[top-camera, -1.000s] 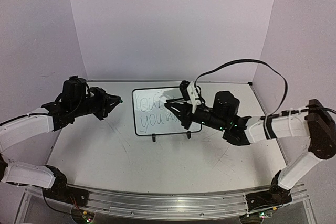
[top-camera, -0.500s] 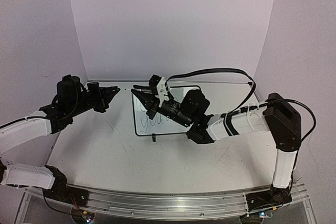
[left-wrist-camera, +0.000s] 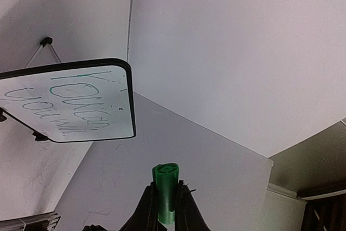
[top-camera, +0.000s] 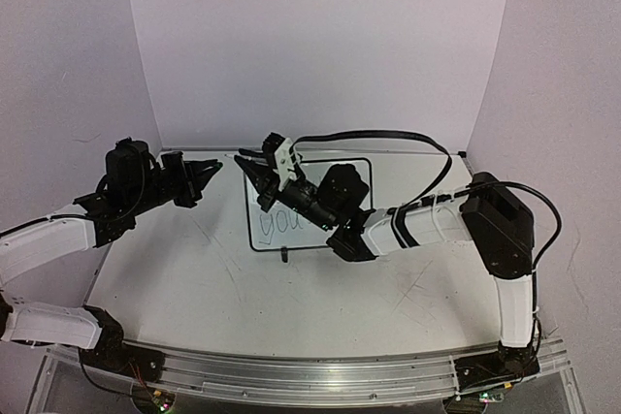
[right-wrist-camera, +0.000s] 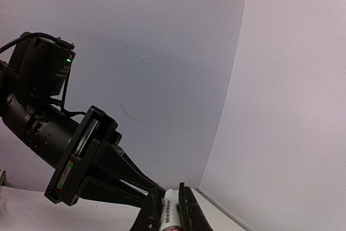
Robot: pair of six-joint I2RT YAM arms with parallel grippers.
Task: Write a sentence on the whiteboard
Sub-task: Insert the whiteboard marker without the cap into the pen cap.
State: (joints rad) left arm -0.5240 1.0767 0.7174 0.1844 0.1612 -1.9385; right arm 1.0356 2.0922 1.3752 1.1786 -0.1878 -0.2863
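The whiteboard point(top-camera: 263, 238) stands on its feet at the table's back middle, with my right arm lying across most of it. Part of the sentence point(top-camera: 277, 222) shows under the arm. The left wrist view has most of the whiteboard point(left-wrist-camera: 116, 128) with both lines of the sentence point(left-wrist-camera: 67, 106). My left gripper point(top-camera: 213, 167) hovers left of the board, shut on a green marker cap point(left-wrist-camera: 165, 185). My right gripper point(top-camera: 244, 160) points at it from close by, shut on a white marker point(right-wrist-camera: 170, 212). In the right wrist view the left gripper point(right-wrist-camera: 154, 187) nearly meets the marker's end.
The scratched white tabletop point(top-camera: 194, 278) stretches in front of the board. White walls close the back and both sides. A black cable point(top-camera: 388, 135) arcs over the right arm. A metal rail point(top-camera: 291, 375) runs along the near edge.
My right arm has swung left from over the board, bringing the marker up to the left gripper. The left gripper has risen slightly and turned toward it.
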